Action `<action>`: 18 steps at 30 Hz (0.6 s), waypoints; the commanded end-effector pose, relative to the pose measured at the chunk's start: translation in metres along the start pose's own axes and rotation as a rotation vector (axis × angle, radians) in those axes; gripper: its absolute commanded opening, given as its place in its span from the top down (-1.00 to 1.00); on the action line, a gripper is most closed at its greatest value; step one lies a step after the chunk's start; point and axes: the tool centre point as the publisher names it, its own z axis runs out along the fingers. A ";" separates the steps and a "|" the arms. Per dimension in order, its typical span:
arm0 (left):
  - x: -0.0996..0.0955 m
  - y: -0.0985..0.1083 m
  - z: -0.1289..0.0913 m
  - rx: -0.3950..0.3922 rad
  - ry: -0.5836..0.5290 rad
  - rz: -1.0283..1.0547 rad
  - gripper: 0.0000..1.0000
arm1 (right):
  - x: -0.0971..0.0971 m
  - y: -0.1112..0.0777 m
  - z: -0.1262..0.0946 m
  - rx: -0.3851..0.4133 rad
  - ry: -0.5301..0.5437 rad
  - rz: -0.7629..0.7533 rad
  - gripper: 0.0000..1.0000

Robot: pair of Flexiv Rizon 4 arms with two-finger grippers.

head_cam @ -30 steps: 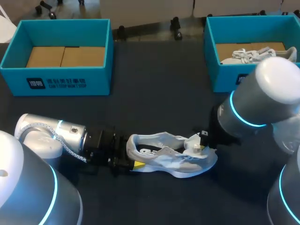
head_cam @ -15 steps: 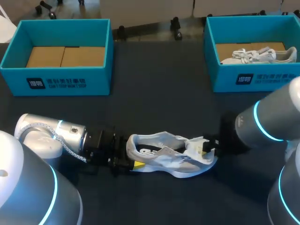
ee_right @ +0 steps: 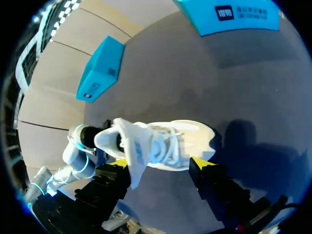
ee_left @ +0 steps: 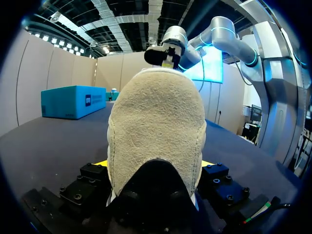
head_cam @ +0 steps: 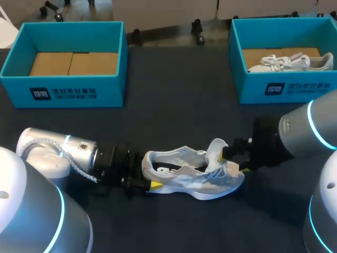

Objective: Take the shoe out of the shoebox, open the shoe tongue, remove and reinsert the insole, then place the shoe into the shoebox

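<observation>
Head view shows left gripper point(head_cam: 150, 185) clamped on shoe point(head_cam: 192, 176) heel; right gripper point(head_cam: 229, 161), fingers apart, lifts tongue point(head_cam: 215, 150) against one finger; I'd pull gently, heel pinned.

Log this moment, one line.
left gripper: shut on sneaker heel | right gripper: fingers open, one against raised tongue | sneaker: on table

Illegible white print point(head_cam: 63, 94) on left shoebox point(head_cam: 16, 87), on right shoebox point(head_cam: 253, 89)
</observation>
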 end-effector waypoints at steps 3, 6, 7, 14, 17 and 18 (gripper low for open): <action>-0.001 0.002 -0.001 -0.003 0.001 -0.001 1.00 | 0.045 0.015 -0.044 0.048 -0.284 -0.058 -0.33; -0.001 0.002 -0.001 -0.003 0.001 -0.001 1.00 | 0.072 0.022 -0.050 0.086 -0.374 -0.114 -0.22; -0.001 0.002 -0.001 -0.003 0.001 -0.001 1.00 | 0.079 0.024 -0.051 0.098 -0.399 -0.131 -0.16; -0.001 0.002 -0.001 -0.003 0.001 -0.001 1.00 | 0.116 0.031 -0.047 0.185 -0.464 -0.340 1.00; -0.001 0.002 -0.001 -0.003 0.001 -0.001 1.00 | 0.125 0.032 -0.041 0.253 -0.453 -0.477 1.00; -0.001 0.002 -0.001 -0.003 0.001 -0.001 1.00 | 0.125 0.032 -0.039 0.273 -0.442 -0.525 1.00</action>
